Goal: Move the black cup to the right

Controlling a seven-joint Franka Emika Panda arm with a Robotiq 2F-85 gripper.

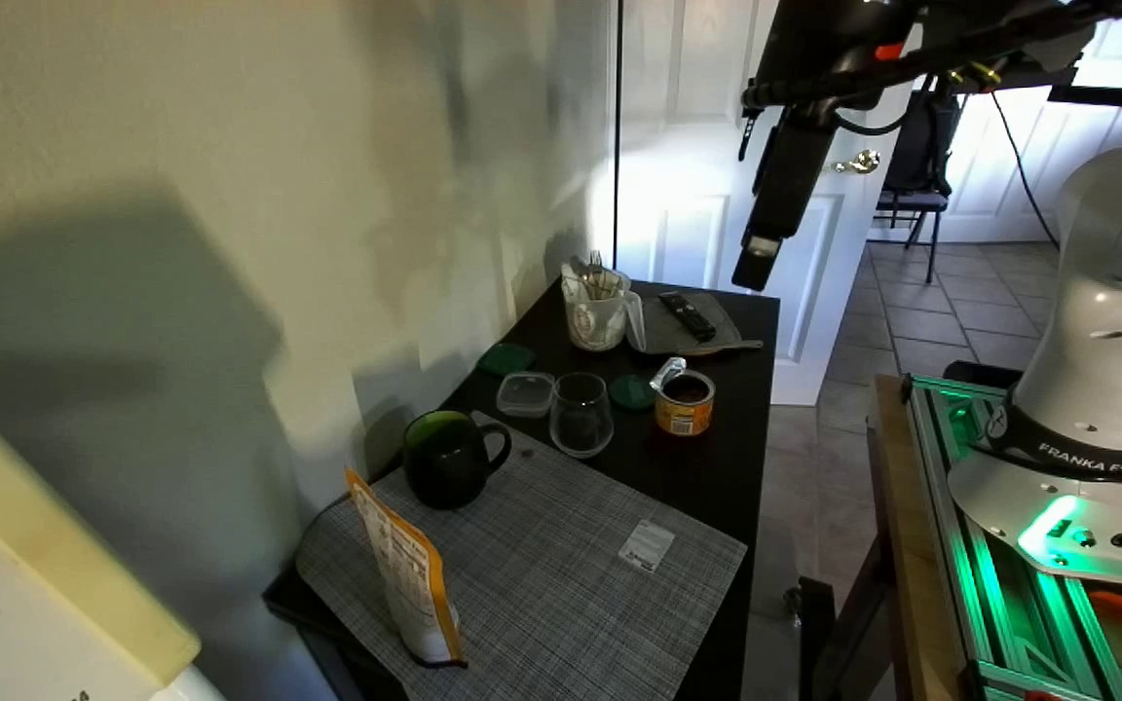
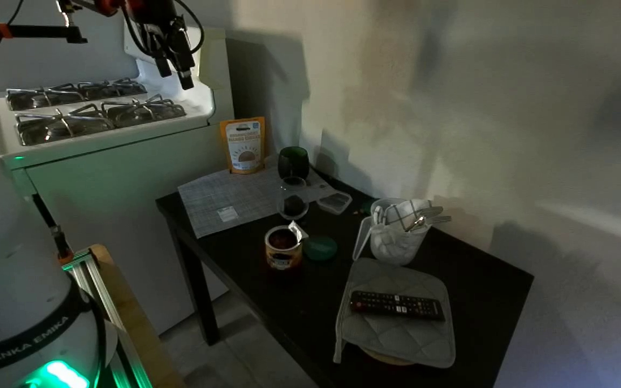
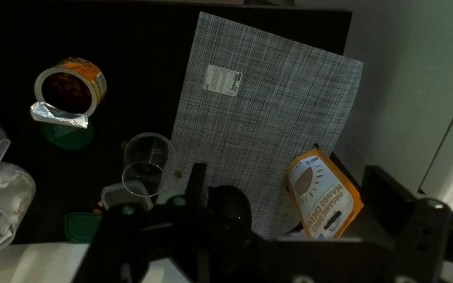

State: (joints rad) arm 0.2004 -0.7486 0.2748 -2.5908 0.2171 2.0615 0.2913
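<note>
Green shows inside the black cup (image 1: 446, 462), which stands upright on the grey woven mat (image 1: 571, 555), close to its edge along the wall (image 1: 181, 117). In the wrist view the gripper (image 3: 286, 169) is released, its two fingers (image 3: 198, 184) spread well apart; in both exterior views it hangs far higher than the mat. A mango pouch (image 3: 323, 196) stands on the mat's end by the stove (image 2: 116, 183), and a white label (image 1: 647, 545) lies on the mat away from the wall. A clear glass (image 1: 582, 428) is right at the mat's edge; whether it touches the mat I cannot tell. Near the mat, on the dark tabletop (image 2: 483, 285), sits a clear plastic box (image 1: 526, 401). Farther from the mat stands an opened can (image 1: 686, 417), its foil cover (image 3: 58, 114) curled back, with a round green lid (image 1: 631, 392) just beside it. Well apart from the mat are a pitcher (image 2: 394, 248) holding cutlery (image 2: 440, 219) and a checked cloth (image 2: 405, 211), and a pot holder (image 2: 423, 342) carrying a remote (image 2: 397, 305).
</note>
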